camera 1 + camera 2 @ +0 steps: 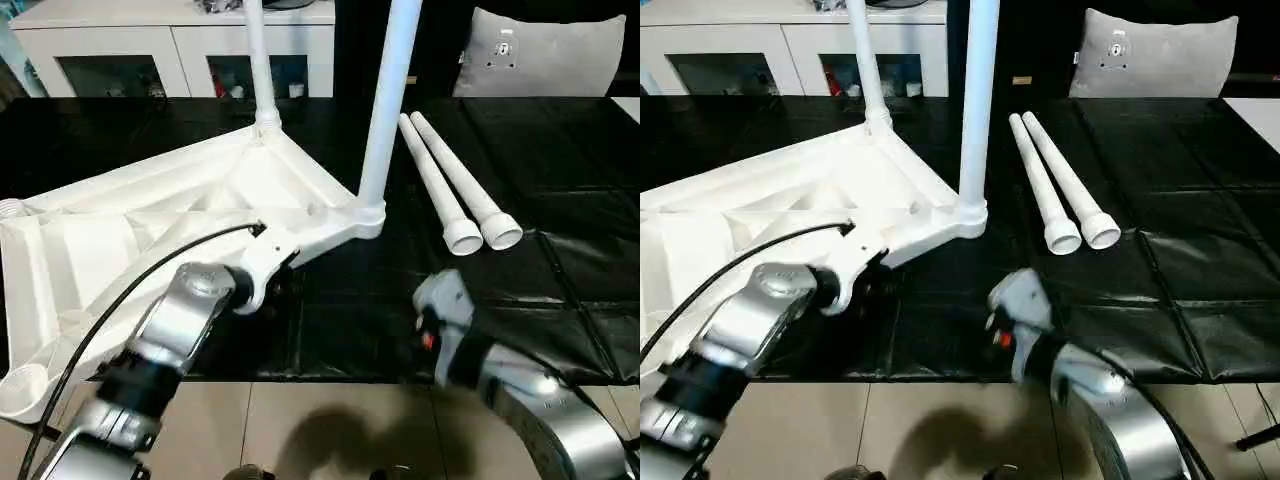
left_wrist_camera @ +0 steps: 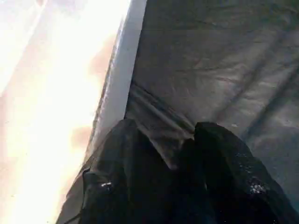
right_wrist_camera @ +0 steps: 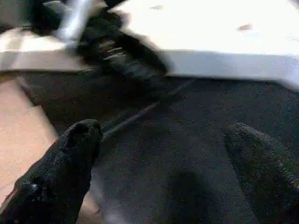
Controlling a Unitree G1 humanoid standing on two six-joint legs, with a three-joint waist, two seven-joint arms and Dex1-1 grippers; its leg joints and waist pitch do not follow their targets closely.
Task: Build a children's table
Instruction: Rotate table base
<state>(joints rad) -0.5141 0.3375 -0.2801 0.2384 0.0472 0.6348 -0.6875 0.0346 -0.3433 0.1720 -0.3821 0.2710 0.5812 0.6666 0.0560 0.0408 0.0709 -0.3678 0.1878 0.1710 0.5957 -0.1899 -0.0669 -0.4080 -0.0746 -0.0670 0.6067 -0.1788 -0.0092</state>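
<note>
Tabletop [image 1: 150, 215] inverted on black cover, left; two legs socketed, two loose legs [image 1: 455, 190] far right. Left gripper [image 2: 163, 154] half-spread at near rim, grip unclear. Right gripper [image 3: 163, 154] spread wide, empty. Next: probably fetch loose leg, grasp mid-shaft.

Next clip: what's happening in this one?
A robot is assembling a white children's table. The top lies upside down on the black work surface, with two legs already standing in its corner sockets. Two more legs lie loose beside it. The left gripper is at the top's near edge, not holding anything. The right gripper hangs wide open over the black surface, empty.
</note>
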